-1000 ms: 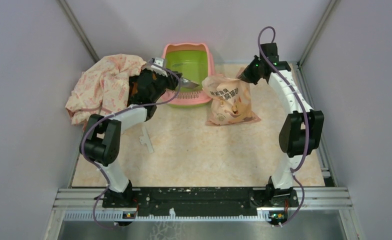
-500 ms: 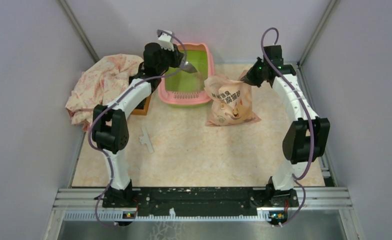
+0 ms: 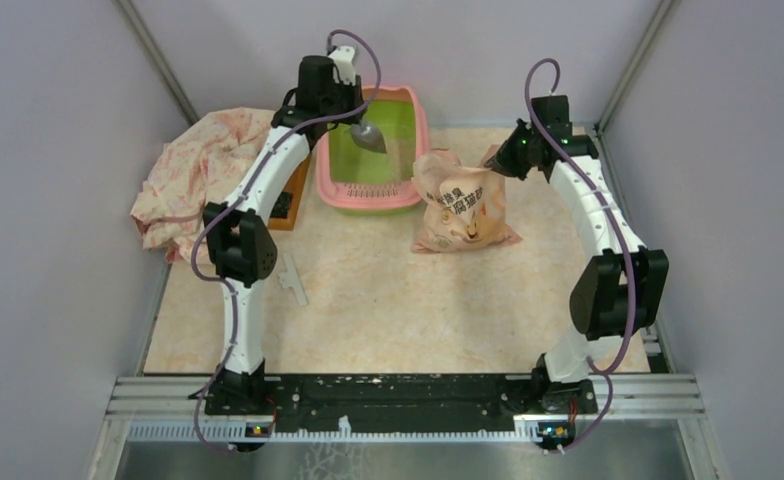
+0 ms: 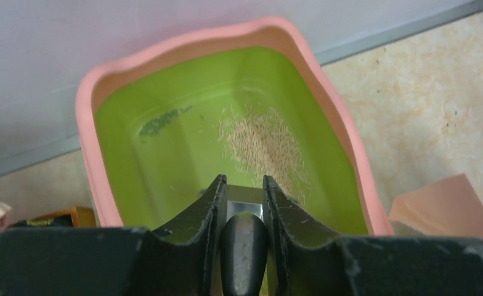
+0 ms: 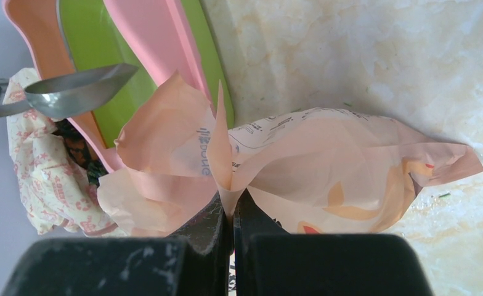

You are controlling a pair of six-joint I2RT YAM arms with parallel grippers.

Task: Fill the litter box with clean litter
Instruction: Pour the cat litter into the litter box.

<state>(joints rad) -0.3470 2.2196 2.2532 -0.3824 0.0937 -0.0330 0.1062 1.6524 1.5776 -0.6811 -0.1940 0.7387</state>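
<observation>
Inventory of your station:

- Litter box (image 3: 366,201): pink rim, lime-green inside. It sits at the far side of the table (image 3: 388,300), by the back wall, left of centre.
- Clean litter (image 4: 267,145): a thin patch of pale tan granules on the box floor, toward its right side. Much of the green floor is bare.
- Bag (image 3: 458,210): peach-pink with bold lettering, just beside the box's right front corner, mouth raised.
- Scoop (image 3: 368,135): silver metal, its bowl held above the inside of the box.
- Your left gripper (image 4: 244,182): fingers clamped on the scoop's dark handle, over the box's far end.
- Your right gripper (image 5: 230,203): fingers pressed together, pinching the top edge of the bag's mouth.
- Floral cloth (image 3: 203,170): heaped on the table left of the box.
</observation>
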